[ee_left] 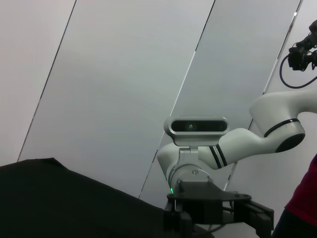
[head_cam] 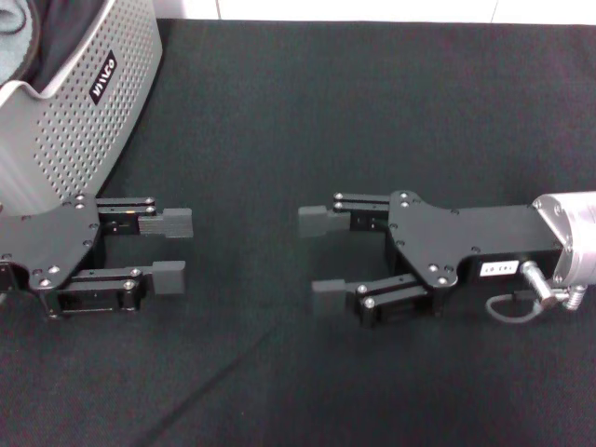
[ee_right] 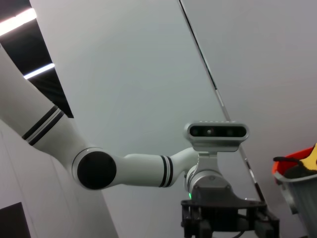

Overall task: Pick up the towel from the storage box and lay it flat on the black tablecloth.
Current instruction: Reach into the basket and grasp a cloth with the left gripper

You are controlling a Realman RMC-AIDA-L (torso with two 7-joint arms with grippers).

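From the head, we see both grippers, left [head_cam: 175,250] and right [head_cam: 318,260], with jaws wide and empty over the tablecloth [head_cam: 372,102]; the towel [head_cam: 11,42] sits in the box [head_cam: 79,116]. The wrist views show each other's arm. Reaching in, our left could snag the box wall.

"What sort of place is this?"

"It looks like a robotics lab or test room. A work surface is covered edge to edge by a black tablecloth [head_cam: 372,102], with a pale strip of floor or wall beyond its far edge."

"What else shows it?"

"In the wrist views, plain pale grey wall panels [ee_left: 124,84] with thin seams fill the background. White robot arms [ee_right: 129,171] carry boxy silver cameras [ee_left: 196,125]. A separate black camera with a cable [ee_left: 302,52] is mounted high up. Nothing homely appears."
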